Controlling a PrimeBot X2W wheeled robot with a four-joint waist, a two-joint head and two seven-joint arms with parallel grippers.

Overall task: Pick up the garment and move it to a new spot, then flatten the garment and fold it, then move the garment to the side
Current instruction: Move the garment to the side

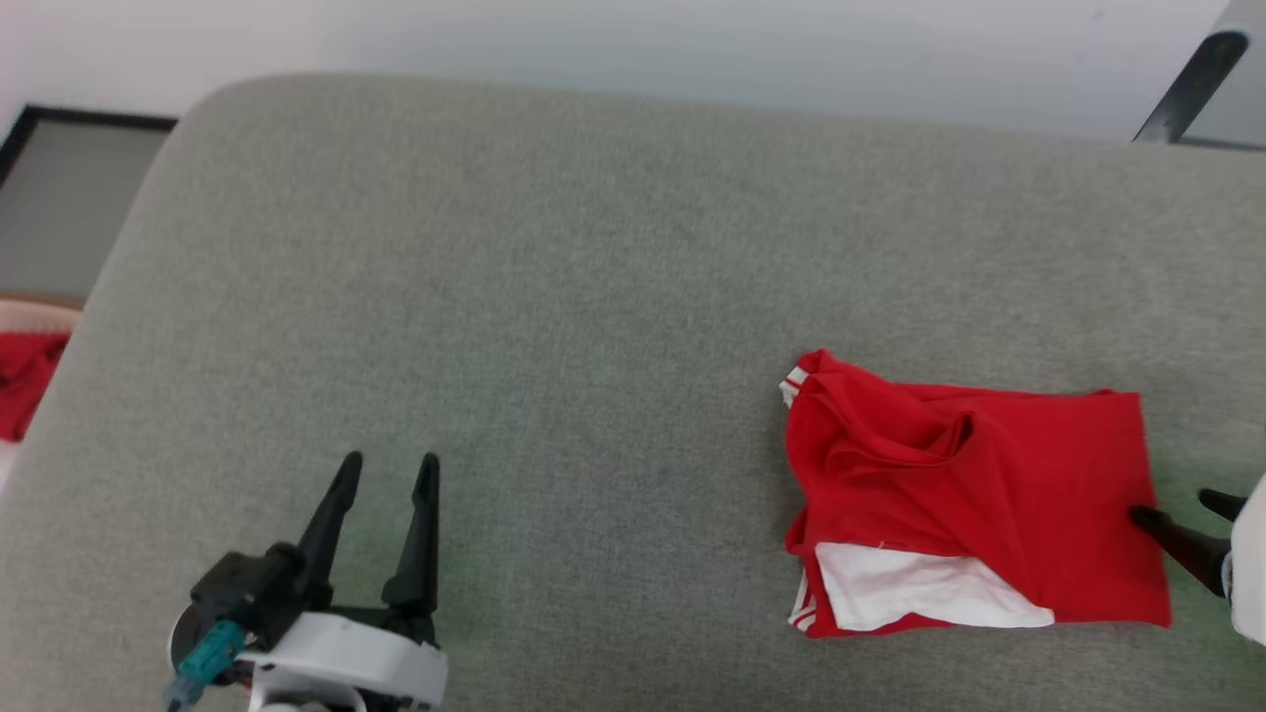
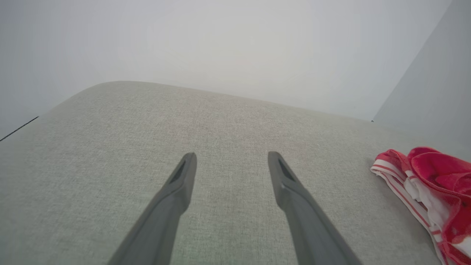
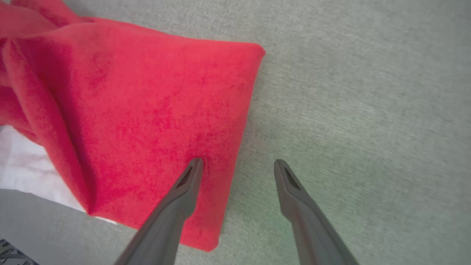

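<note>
Right gripper (image 3: 238,165) is being held open, with nothing between the jaws. Its inner finger (image 3: 184,187) is being laid over the right edge of the garment (image 1: 989,475); whether contact is being made cannot be told. The outer finger is being held over bare surface (image 1: 593,297) just beside that edge.

Left gripper (image 1: 391,465) is also being held open and empty, low over the near left part of the surface and well apart from the garment.

Garment is being seen as a folded, roughly rectangular packet on the right part of the surface. The right edge and far edge are being shown straight; the far left corner is rumpled, with striped trim (image 1: 794,381) showing. A white panel (image 1: 920,588) is being exposed at the near left corner.

Open room: a wide stretch of bare grey is being left between the two grippers and beyond the garment, up to the far edge, which is rounded at the far left corner. A pale wall (image 1: 692,49) is being seen past it. A plain red cloth (image 1: 25,381) is lying off the left edge.
</note>
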